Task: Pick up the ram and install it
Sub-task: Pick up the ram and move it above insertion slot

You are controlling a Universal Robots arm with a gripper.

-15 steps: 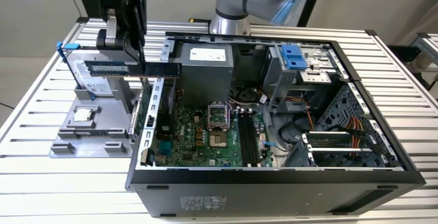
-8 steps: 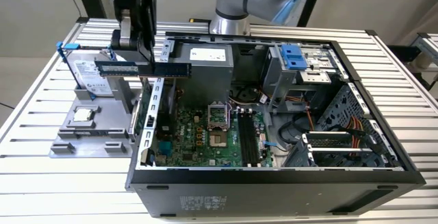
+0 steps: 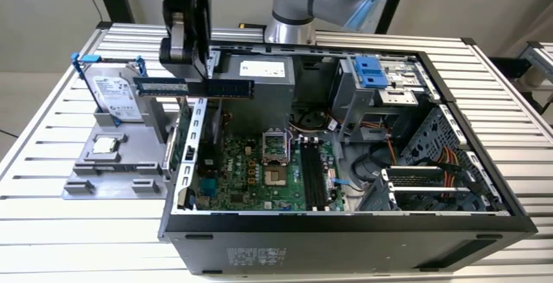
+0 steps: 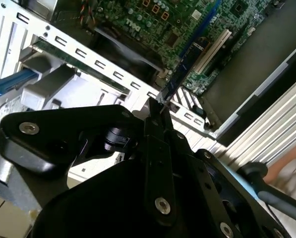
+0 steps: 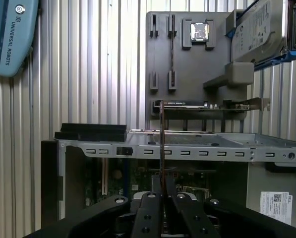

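We see the gripper [image 3: 204,78] with its 2 jaws pinching the ram [image 3: 229,89] mid-length, the stick held level above the computer case [image 3: 346,222] wall.

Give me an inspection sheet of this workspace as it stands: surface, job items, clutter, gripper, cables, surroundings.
Surface: slatted metal table carrying an open computer case and, at the exterior view's left, a grey fixture.
Job's things: ram held level in the air over the case wall beside the fixture; not seated in the black motherboard slots.
Clutter: hard drive with a blue bracket standing in the fixture; processor chip lying on the fixture.
Grippers: gripper shut on the ram.
Cables: orange and red cables inside the case, apart from the slots.
Surroundings: arm base behind the case.
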